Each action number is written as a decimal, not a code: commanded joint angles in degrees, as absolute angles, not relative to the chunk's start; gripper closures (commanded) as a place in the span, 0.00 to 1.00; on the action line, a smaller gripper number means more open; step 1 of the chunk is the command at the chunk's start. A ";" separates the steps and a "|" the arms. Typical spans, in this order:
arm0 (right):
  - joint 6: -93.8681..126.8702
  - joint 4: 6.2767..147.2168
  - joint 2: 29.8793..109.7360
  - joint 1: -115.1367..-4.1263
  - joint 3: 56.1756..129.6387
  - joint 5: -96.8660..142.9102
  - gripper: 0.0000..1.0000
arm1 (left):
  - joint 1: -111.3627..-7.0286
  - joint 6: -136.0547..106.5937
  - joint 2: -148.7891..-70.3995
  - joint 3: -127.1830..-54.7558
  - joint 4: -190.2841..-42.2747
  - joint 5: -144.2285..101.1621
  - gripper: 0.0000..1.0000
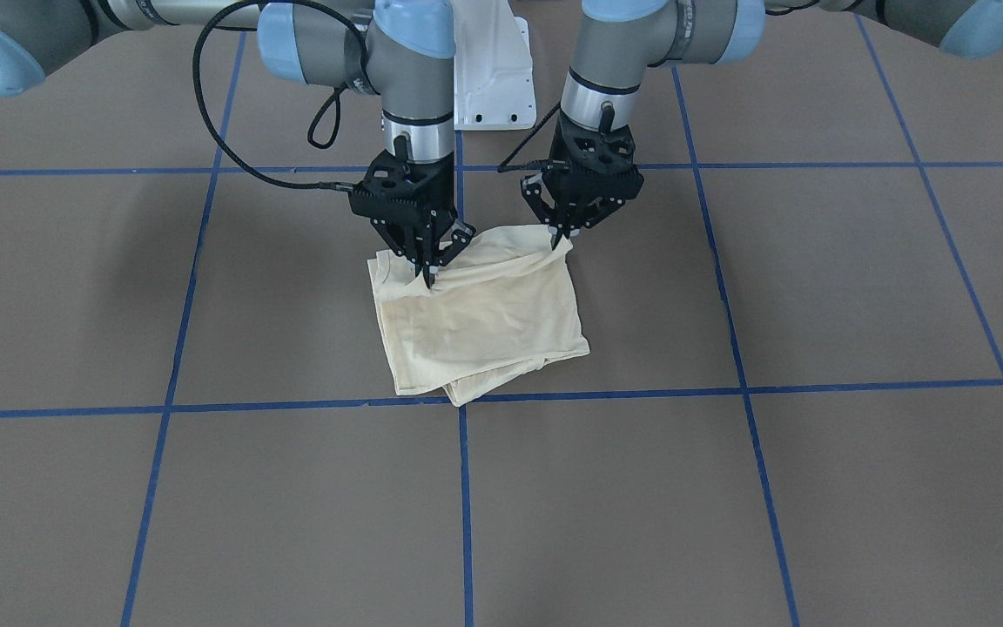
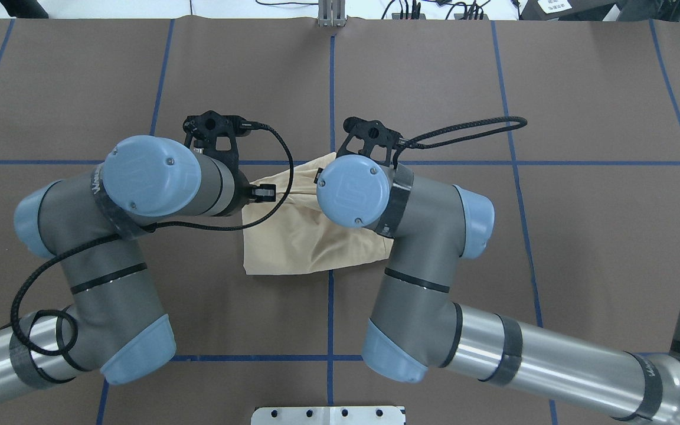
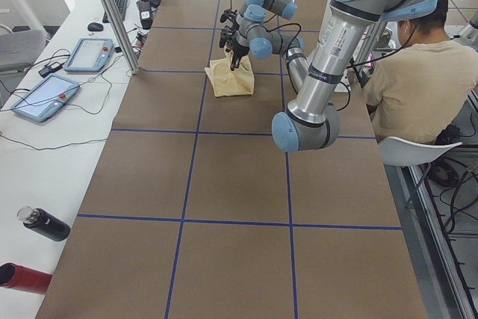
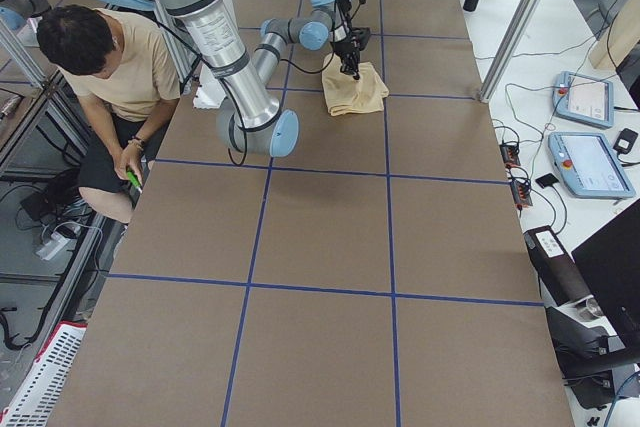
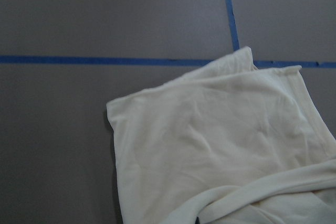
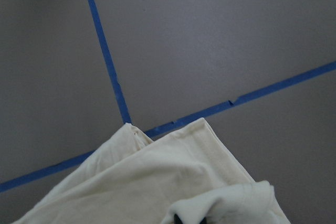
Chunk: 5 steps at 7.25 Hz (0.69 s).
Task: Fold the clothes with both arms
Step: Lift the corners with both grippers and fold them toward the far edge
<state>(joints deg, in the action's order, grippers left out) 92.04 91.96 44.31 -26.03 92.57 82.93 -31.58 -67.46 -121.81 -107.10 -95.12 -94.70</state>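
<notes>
Two bits of the shirt [image 1: 480,318] clamped in left claw [image 1: 564,240] and right claw [image 1: 428,273], both mostly hidden overhead.

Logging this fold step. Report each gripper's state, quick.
Left gripper: jaws closed, pinching a raised corner of the shirt.
Right gripper: jaws closed, pinching the shirt near its other top corner.

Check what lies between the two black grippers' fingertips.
The robot-side edge of the folded pale cream-yellow thin cloth T-shirt spans from the right black two-finger gripper to the left gripper; the exterior front-facing view shows it.
</notes>
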 commanded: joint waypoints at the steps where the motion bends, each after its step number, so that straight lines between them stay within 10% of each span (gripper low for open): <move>1: 89.40 86.34 40.44 -27.95 84.06 83.67 1.00 | -34.01 -64.96 -124.88 -99.79 -96.66 -94.57 1.00; 3: 88.16 84.82 38.51 -29.61 79.56 84.46 1.00 | -34.97 -63.12 -125.24 -92.41 -105.25 -94.57 1.00; 4: 85.63 84.81 38.32 -30.49 78.93 86.03 0.37 | -35.94 -60.41 -125.24 -90.46 -107.38 -94.66 0.36; 5: 80.91 84.81 38.23 -31.80 78.49 87.78 0.00 | -36.38 -56.99 -125.16 -90.27 -108.53 -94.75 0.00</move>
<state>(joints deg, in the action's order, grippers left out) 85.33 84.92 38.54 -30.40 79.40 85.88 -35.64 -60.60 -125.15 -91.67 -106.32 -94.65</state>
